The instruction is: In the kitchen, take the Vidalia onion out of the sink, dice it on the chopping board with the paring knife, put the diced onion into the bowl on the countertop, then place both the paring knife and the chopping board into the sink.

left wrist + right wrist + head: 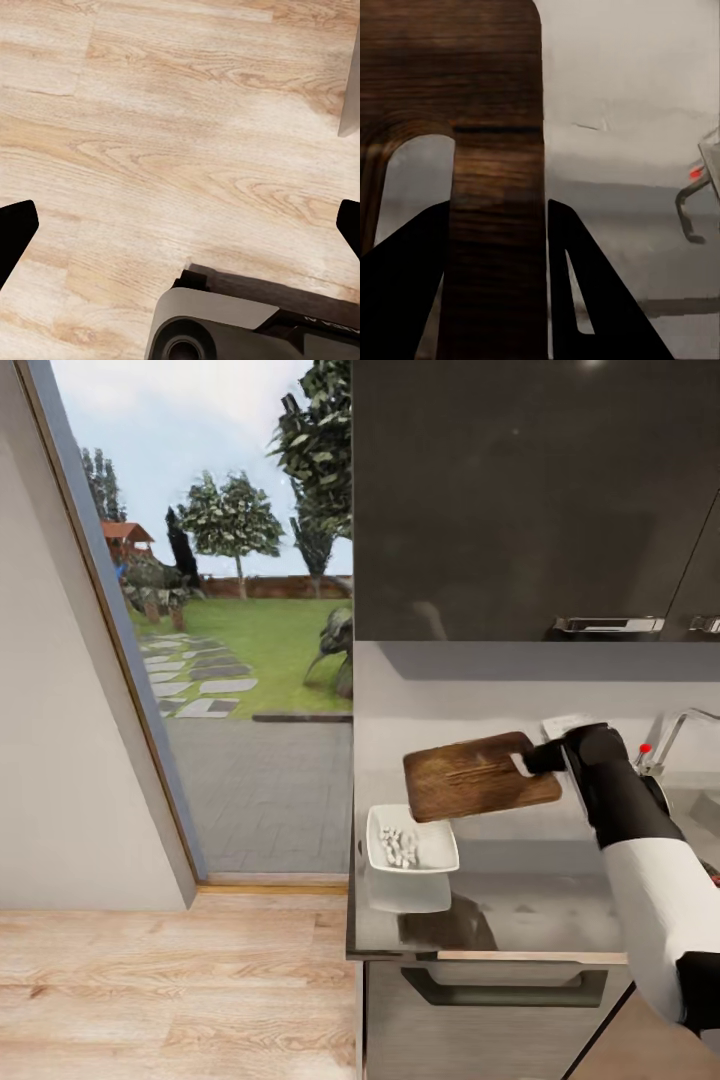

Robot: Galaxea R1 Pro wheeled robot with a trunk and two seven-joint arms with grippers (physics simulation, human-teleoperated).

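My right gripper (528, 762) is shut on the handle end of the dark brown chopping board (475, 776) and holds it in the air above the grey countertop (540, 910), tilted slightly. In the right wrist view both fingers (585, 285) clamp the board's (495, 112) strip beside its slot hole. Below the board's left end, the white bowl (437, 846) stands near the counter's left edge with white diced onion (398, 848) in it. A corner of the sink (705, 800) shows at the far right. The paring knife is out of view. My left gripper (184, 217) is open over the wooden floor.
The chrome tap (675, 732) with a red knob (645, 749) stands right of my right arm. Dark wall cabinets (530, 500) hang above the counter. Left of the counter is a glass door to the garden. A grey drawer (500, 990) sits below the counter edge.
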